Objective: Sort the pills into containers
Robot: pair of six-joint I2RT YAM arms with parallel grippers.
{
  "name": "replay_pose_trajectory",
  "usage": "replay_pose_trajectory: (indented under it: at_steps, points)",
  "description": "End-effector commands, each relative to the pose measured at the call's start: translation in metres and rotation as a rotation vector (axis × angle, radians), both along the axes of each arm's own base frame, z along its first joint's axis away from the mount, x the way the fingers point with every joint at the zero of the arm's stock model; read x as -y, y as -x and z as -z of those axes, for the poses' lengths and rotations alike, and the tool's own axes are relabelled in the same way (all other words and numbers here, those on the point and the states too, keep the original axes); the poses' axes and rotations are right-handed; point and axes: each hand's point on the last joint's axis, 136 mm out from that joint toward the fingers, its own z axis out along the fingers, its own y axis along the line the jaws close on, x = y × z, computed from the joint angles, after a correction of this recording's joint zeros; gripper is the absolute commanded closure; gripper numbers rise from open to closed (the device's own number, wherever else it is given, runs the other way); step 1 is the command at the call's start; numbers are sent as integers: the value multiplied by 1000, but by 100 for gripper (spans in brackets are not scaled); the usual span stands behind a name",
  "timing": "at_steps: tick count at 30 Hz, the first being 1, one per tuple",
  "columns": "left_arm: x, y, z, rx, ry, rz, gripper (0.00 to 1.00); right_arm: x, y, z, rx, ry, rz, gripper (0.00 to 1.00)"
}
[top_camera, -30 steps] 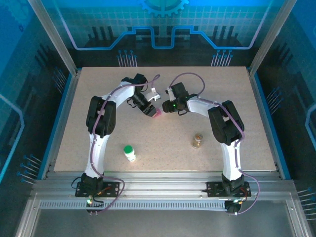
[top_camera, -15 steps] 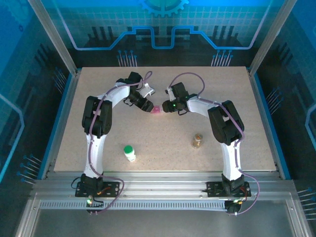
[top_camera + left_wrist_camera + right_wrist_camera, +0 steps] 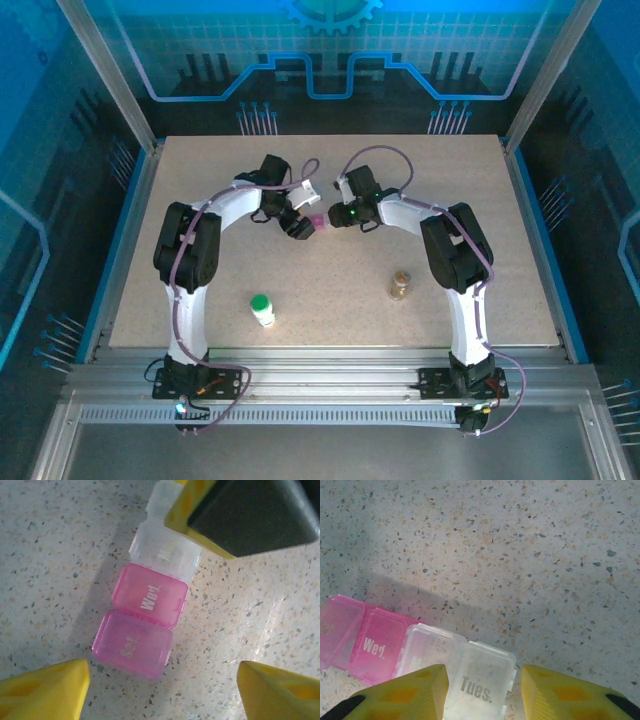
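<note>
Pill organizer [image 3: 317,222] is lying flat on the table [image 3: 450,180], just toward 12 o'clock from the table's centre in the top view. The strip is showing pink compartments marked "Sat" and "Wed", then clear compartments, one marked "Tues." The right gripper [image 3: 482,690] is clamping the clear "Tues." end, with one yellow finger flanking each side. The left gripper [image 3: 160,690] is standing released, its fingertips spread wide and apart from the pink end. The white bottle with green cap [image 3: 262,310] is standing at 7 o'clock of the organizer and the amber bottle with tan cap [image 3: 401,285] at 5 o'clock, both well apart from it.
</note>
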Motion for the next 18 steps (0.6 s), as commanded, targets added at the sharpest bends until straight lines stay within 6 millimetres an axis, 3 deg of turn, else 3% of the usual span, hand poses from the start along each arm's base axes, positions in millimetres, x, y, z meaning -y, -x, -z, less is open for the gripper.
replay_pose_trajectory:
  at_steps: [1, 9, 18]
  points:
    - [1, -10, -11, 129, -30, 59, 14, 25, 40, 64, -200, 150, -11, 56]
    - [-7, -40, -2, 217, -136, -31, 14, 24, 42, 64, -202, 147, -25, 56]
    - [-13, -61, -20, 306, -152, -106, 13, 22, 44, 64, -200, 163, -39, 56]
